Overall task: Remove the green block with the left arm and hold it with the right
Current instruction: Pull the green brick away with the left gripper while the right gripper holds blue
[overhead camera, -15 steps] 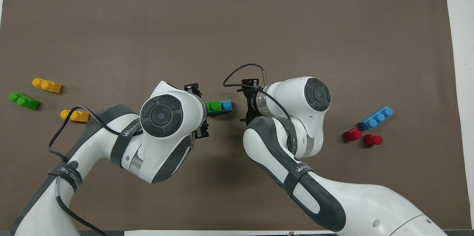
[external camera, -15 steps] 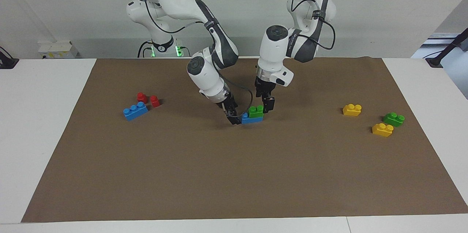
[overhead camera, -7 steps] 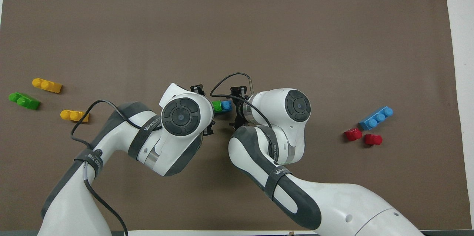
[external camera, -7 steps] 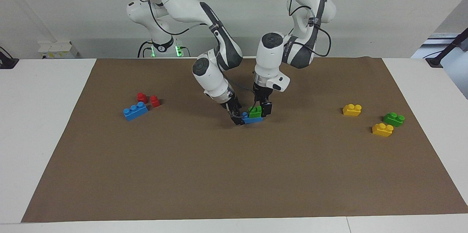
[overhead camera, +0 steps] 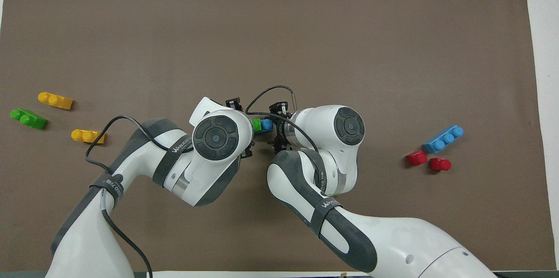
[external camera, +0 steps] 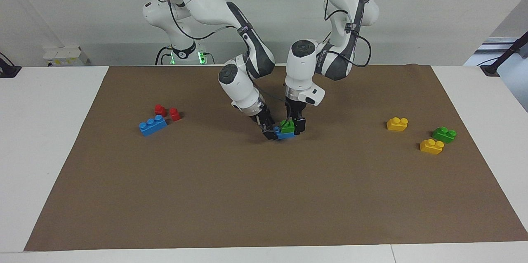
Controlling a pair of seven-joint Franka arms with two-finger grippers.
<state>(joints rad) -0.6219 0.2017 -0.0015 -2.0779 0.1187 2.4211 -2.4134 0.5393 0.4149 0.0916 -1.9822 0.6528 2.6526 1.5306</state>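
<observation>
Toward the left of the facing view, a lone blue brick (external camera: 153, 125) is lying on my brown mat (external camera: 264, 197), with two small red pieces (external camera: 160, 110) (external camera: 175, 114) sitting just above it. At the right, two yellow bricks (external camera: 397, 124) (external camera: 431, 146) are resting near a loose green brick (external camera: 444, 134).

Bright green block (external camera: 287, 124) sits on a blue brick (external camera: 284, 133), brown mat (external camera: 264, 197) underneath, red pieces (external camera: 166, 112) look plain, yellow bricks (external camera: 397, 124) glowing.

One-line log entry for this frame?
stage: grasping | left gripper: at green block | right gripper: at blue brick beneath | green block: still attached, on mat
</observation>
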